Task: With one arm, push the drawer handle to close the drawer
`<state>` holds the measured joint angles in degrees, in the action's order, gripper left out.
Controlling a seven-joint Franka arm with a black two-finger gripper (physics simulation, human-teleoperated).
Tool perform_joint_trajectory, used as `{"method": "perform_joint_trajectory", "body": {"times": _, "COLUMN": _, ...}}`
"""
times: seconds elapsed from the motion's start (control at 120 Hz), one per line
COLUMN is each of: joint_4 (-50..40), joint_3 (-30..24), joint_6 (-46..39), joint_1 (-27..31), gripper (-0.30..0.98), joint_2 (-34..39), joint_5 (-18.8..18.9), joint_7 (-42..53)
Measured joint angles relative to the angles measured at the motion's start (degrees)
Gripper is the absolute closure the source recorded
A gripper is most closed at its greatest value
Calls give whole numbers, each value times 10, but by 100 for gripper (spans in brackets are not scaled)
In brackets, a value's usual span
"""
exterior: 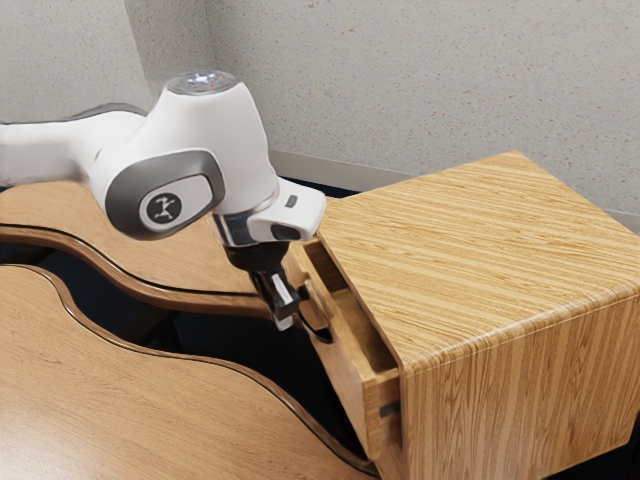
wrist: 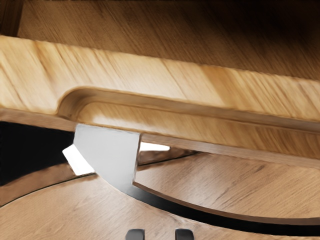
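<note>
Pushing should go toward the exterior view's right: the arched handle (wrist: 107,155), smooth grey and black, lies between the open, empty claw (exterior: 290,307) and the drawer (exterior: 350,380), its long axis running along the front. Contact is hard to judge here. Streaky blond wood covers the jutting drawer and boxy, soft-edged cabinet (exterior: 490,260).
</note>
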<state>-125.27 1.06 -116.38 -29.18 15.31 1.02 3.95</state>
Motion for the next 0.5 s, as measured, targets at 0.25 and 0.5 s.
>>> {"method": "perform_joint_trajectory", "body": {"times": 0.25, "joint_4": 24, "joint_3": 0, "joint_6": -56, "joint_1": 0, "gripper": 70, "joint_2": -50, "joint_5": -1, "joint_7": 13}}
{"method": "perform_joint_trajectory", "body": {"times": 0.5, "joint_4": -6, "joint_3": 1, "joint_6": -41, "joint_1": 24, "gripper": 62, "joint_2": 27, "joint_5": -5, "joint_7": 11}}
